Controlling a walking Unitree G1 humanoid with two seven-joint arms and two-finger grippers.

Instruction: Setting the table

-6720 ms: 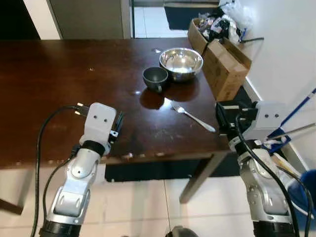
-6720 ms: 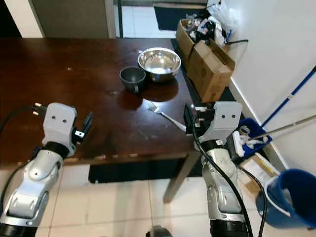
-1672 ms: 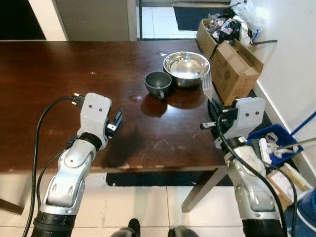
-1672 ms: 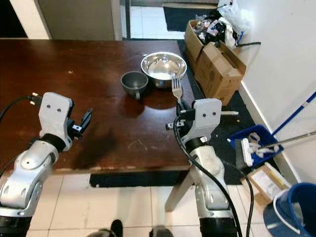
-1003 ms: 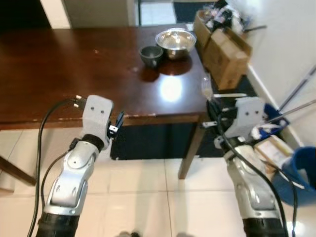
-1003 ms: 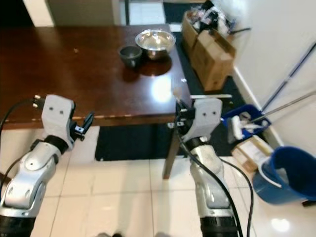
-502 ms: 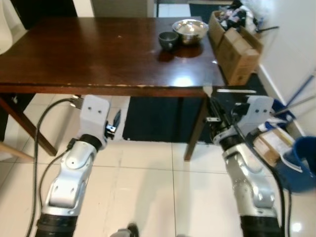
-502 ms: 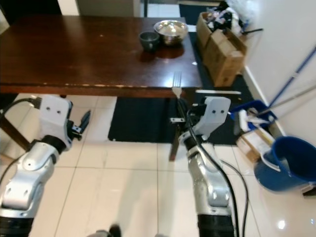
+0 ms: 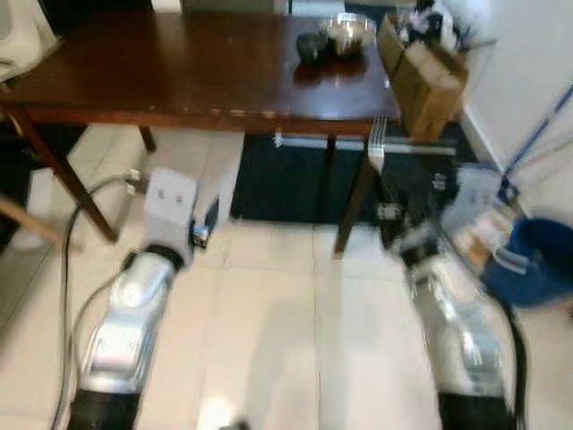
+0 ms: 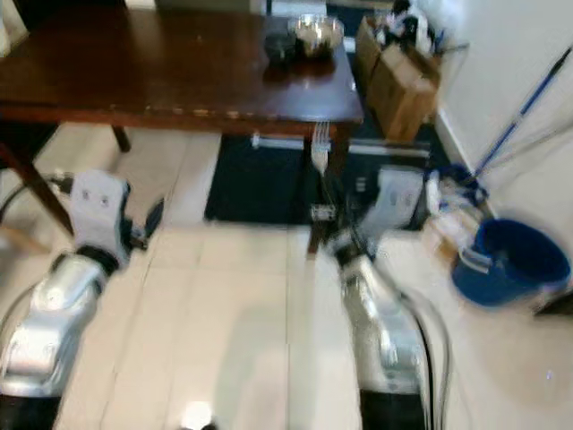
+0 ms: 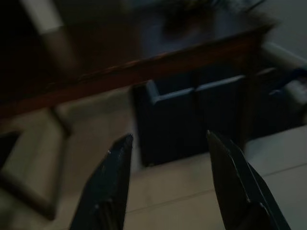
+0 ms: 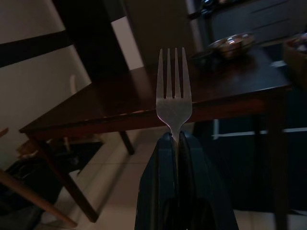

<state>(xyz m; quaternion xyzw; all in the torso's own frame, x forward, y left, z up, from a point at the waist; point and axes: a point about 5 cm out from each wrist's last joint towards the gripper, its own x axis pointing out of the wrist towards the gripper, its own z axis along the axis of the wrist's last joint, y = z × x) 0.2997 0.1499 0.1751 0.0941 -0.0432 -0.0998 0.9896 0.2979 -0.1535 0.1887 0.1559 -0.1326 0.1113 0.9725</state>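
Since the earlier frames the fork (image 12: 173,103) has left the desk (image 10: 170,67) and is now riding upright in the right end effector (image 12: 175,143), and the whole view has pulled back from the desk, so the camera is moving rather than the things on it. The head views are blurring. The right end effector is clamping its two black fingers (image 12: 160,182) together on the fork's handle, tines pointing up, in front of the desk's near right corner above the pale tiled floor (image 9: 269,313). The left end effector (image 11: 168,184) is hanging over the floor short of the desk's front edge, its fingers (image 11: 108,182) spread apart and gripping nothing. On the far right end of the desk the steel bowl (image 10: 315,34) is sitting just beside a dark cup (image 10: 276,45). Cardboard boxes (image 10: 398,76) are standing against the white wall beyond the desk's right end. A blue bucket (image 10: 510,260) is sitting on the floor to the right. A dark mat (image 10: 260,184) is lying under the desk.
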